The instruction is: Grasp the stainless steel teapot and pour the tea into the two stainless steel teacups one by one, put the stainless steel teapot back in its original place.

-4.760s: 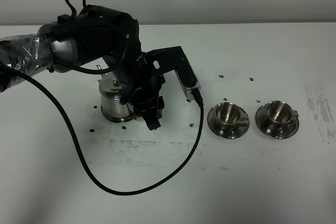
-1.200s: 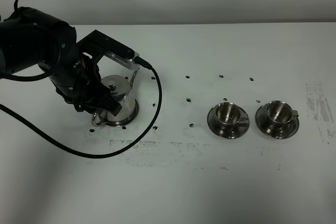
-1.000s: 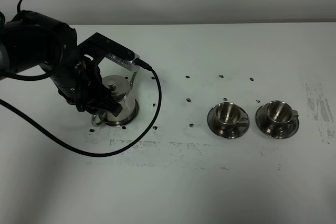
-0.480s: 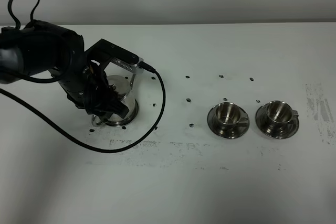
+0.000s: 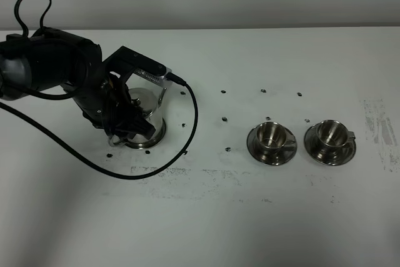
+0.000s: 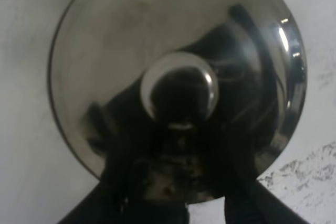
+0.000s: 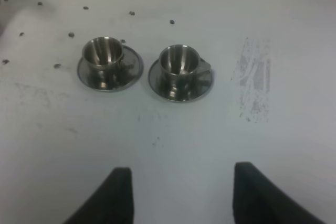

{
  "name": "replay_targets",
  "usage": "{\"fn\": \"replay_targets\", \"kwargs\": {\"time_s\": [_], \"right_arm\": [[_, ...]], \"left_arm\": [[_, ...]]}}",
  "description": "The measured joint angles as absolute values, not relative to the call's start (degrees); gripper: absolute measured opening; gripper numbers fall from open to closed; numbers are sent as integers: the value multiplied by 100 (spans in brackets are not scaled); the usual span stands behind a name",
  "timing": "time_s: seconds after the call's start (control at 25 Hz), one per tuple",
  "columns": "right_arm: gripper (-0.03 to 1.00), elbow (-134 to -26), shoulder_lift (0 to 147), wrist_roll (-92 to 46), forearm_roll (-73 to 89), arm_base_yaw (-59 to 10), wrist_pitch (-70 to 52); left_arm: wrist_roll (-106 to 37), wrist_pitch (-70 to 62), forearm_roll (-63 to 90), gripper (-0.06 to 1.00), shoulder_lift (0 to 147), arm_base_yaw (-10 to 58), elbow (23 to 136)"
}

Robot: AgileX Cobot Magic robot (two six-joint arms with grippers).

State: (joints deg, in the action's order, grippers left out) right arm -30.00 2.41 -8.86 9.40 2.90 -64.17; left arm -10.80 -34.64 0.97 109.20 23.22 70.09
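Black fingers (image 6: 107, 198) of the left gripper (image 5: 131, 127) show only as two dark blurs at the edge of the left wrist view. Their tips are cut off, so I cannot tell whether they clamp anything or stand free. Between them and just beyond, the stainless steel teapot (image 5: 152, 115) fills that view. Its round lid (image 6: 105, 51) and knob (image 6: 178, 92) are seen from straight above and mirror the dark wrist.

From the high camera the left arm (image 5: 56, 73) covers the left part of the pot, but a curve of the handle shows below the fingers. The pot stands upright on its coaster (image 5: 160, 137), of which only a sliver of rim shows. A black cable (image 5: 190, 130) loops round it on the white table (image 5: 250, 217).

The right gripper (image 7: 184, 200) appears only in its own wrist view, its fingers (image 7: 113, 198) well apart with bare table between them.

Well off to the right stand the two teacups (image 5: 270, 134) (image 5: 329, 132). They sit side by side, each on a saucer (image 5: 257, 151) (image 5: 314, 149). Both look empty.
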Motion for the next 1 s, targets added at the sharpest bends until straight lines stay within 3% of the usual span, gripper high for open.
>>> {"fn": "replay_targets", "kwargs": {"time_s": [0.16, 0.28, 1.0], "right_arm": [[42, -3000, 241, -886, 940, 290, -6417], [42, -3000, 241, -886, 940, 290, -6417], [42, -3000, 241, -886, 940, 290, -6417]], "left_arm": [[-1080, -3480, 104, 37, 10920, 2322, 7009], [-1085, -3584, 104, 21, 10920, 2322, 7009], [-1398, -3873, 47, 20, 10212, 2322, 7001]]}}
